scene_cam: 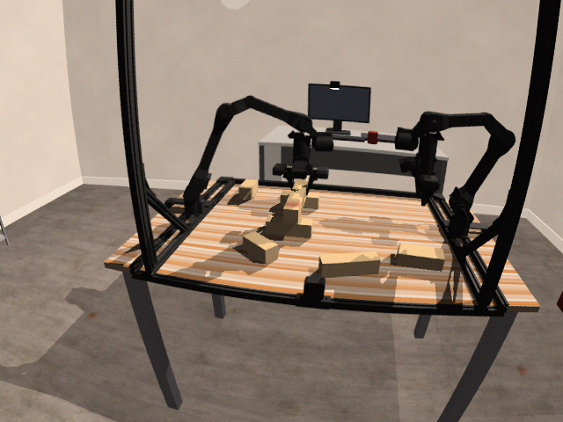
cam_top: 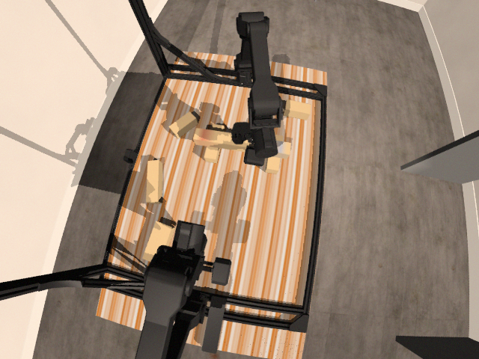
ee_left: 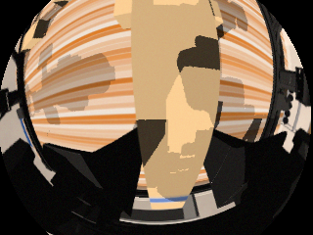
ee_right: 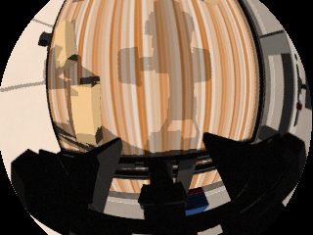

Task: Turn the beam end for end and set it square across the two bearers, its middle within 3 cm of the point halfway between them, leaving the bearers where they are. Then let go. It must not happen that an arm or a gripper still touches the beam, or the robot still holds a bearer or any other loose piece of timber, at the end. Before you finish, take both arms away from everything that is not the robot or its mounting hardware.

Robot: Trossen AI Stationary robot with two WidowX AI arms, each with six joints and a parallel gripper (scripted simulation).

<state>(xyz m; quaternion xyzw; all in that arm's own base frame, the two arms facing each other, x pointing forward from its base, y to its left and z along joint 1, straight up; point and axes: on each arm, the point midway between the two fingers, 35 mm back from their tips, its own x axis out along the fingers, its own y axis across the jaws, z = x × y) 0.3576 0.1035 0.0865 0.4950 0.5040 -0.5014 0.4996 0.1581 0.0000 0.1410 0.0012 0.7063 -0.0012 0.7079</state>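
Note:
The long pale wooden beam (cam_top: 222,140) (scene_cam: 292,213) (ee_left: 156,93) has a reddish patch near one end and a blue mark near the other. It lies level across both bearers, looking roughly square to them. Whether it touches their tops is unclear. One bearer (cam_top: 211,155) (scene_cam: 301,229) shows under the red end; the other bearer (cam_top: 272,165) (scene_cam: 312,200) is under the blue-marked half. My left gripper (scene_cam: 300,183) (ee_left: 169,127) is shut on the beam from above, hiding part of it in the top view. My right gripper (ee_right: 163,140) is open and empty, high above the table, away from the beam.
One loose block (cam_top: 183,124) (scene_cam: 259,248) lies near the red end. Another block (cam_top: 154,180) (scene_cam: 349,265) and a third block (cam_top: 157,239) (scene_cam: 420,258) (ee_right: 87,110) lie along the same table side. One more block (cam_top: 299,109) (scene_cam: 248,188) lies near the left arm's base. A black frame (cam_top: 317,193) edges the table.

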